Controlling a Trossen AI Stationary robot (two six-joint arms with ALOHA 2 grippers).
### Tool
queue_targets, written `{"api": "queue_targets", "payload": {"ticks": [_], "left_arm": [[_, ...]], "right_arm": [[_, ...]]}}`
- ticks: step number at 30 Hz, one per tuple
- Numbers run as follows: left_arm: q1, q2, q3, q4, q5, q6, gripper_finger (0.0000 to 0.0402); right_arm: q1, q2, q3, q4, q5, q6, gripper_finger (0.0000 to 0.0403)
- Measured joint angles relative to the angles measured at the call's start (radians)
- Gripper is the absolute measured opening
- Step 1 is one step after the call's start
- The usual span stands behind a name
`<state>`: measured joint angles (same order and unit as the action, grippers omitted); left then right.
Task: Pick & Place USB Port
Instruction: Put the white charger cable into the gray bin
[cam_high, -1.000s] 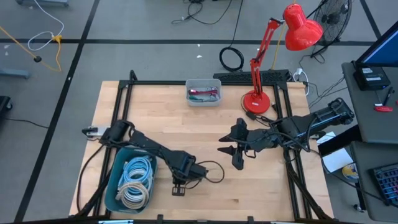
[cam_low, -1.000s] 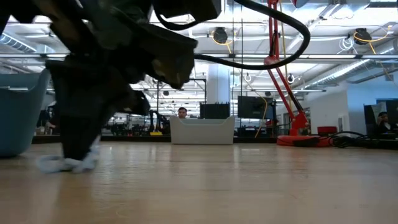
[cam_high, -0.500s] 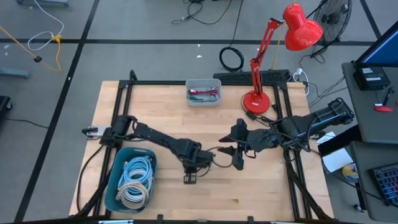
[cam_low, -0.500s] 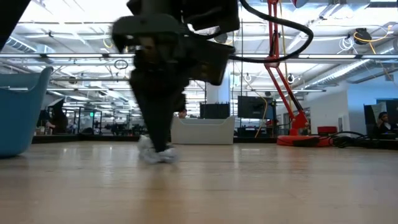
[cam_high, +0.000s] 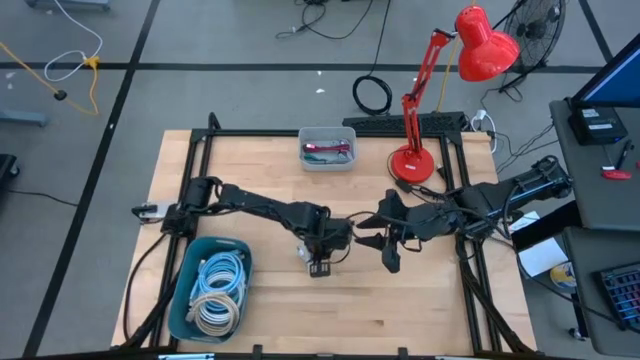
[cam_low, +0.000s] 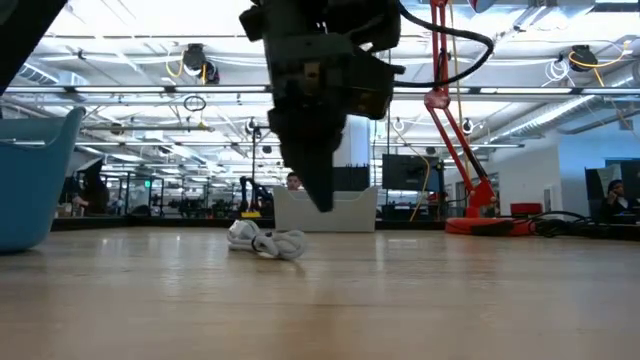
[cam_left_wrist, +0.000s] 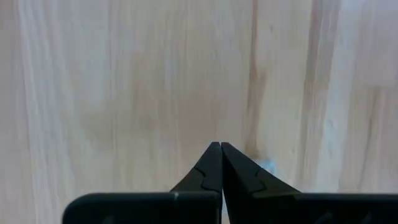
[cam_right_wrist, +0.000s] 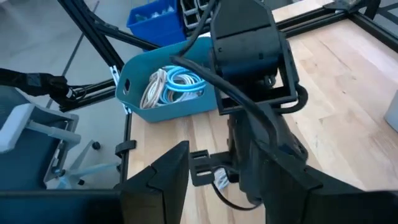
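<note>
Left gripper (cam_high: 320, 268) moved rightward, shut; cable (cam_low: 265, 241) on table beside it

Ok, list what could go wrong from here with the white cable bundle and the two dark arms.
1. The left gripper is shut on nothing, and the white cable bundle lies loose on the wooden table beside it. Moving may drag or snag it.
2. The open right gripper sits very close to the left one, so they might collide.
</note>
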<state>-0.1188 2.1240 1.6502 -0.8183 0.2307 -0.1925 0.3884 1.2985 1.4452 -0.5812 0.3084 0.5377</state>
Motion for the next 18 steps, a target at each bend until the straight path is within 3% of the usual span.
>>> {"api": "queue_targets", "payload": {"ticks": [7,12,18], "left_arm": [[-0.01,-0.141,0.048,-0.106,-0.103,-0.044,0.0],[-0.029,-0.296,0.045,-0.119,-0.137,-0.166,0.0],[-0.139,-0.452,0.046,-0.103,-0.214,-0.357,0.0]], "right_arm": [[0.025,-0.037,0.0,0.001,0.001,-0.003,0.0162],[0.058,-0.045,0.0,0.001,0.001,0.001,0.0162],[0.09,-0.021,-0.001,-0.001,0.001,0.057,0.0162]]}}
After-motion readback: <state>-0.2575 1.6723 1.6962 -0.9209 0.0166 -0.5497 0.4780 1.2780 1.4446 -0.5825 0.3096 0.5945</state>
